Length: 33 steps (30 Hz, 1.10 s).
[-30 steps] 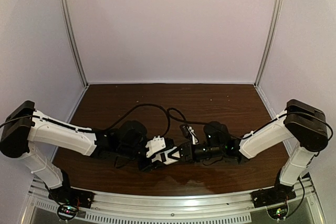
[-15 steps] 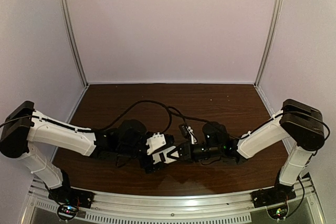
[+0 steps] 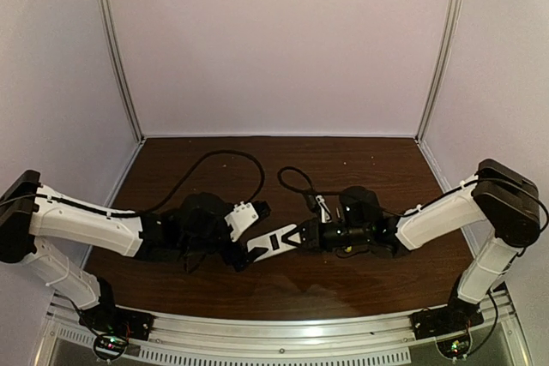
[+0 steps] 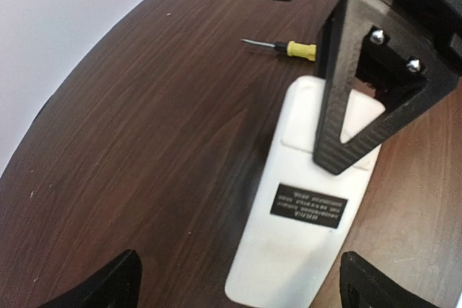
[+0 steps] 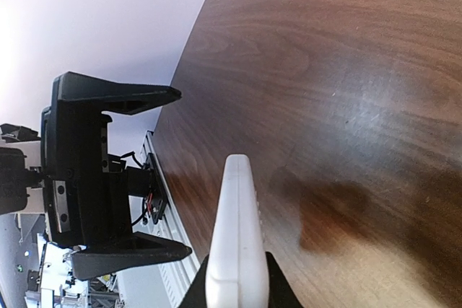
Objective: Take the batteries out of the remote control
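Note:
The white remote control (image 4: 303,207) is held just above the table with its back up, a black label showing. My right gripper (image 5: 234,290) is shut on its far end, and in the right wrist view the remote (image 5: 234,243) shows edge-on. In the top view the remote (image 3: 273,243) lies between both grippers. My left gripper (image 4: 242,286) is open, its fingertips (image 4: 119,283) on either side of the remote's near end, not touching it. It also shows in the top view (image 3: 251,236). The batteries are hidden.
A yellow-handled screwdriver (image 4: 296,50) lies on the table beyond the remote, next to the right arm. Black cables (image 3: 214,165) loop over the wooden table (image 3: 360,160) behind the grippers. White walls close in the back and sides.
My left gripper has drawn back slightly to the left and stands open. My right gripper keeps the remote and has shifted slightly right. The left cable has swung left.

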Motion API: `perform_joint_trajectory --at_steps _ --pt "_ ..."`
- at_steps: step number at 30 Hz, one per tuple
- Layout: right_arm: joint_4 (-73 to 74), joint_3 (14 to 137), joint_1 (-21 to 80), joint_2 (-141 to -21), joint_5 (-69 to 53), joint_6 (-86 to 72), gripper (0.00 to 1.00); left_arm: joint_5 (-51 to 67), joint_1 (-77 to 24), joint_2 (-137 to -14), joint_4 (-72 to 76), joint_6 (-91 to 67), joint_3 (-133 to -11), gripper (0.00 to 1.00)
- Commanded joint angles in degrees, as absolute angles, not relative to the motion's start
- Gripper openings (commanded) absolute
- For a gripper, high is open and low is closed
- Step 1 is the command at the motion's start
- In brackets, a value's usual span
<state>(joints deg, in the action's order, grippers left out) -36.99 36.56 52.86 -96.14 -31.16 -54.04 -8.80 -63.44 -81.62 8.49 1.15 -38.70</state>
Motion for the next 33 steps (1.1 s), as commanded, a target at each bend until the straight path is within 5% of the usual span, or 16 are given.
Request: perform_joint_trajectory --at_steps 1,20,33 --pt "-32.71 39.55 50.59 -94.25 -28.54 -49.50 0.00 -20.46 -63.13 -80.46 9.21 -4.56 -39.44 0.97" --pt "-32.38 35.73 45.88 -87.71 -25.59 -47.57 0.00 -14.86 -50.78 -75.53 20.36 -21.47 -32.79 0.97" --pt "-26.57 34.09 45.63 -79.86 -22.56 -44.95 0.00 14.28 -44.56 -75.77 28.20 -28.08 -31.11 0.97"
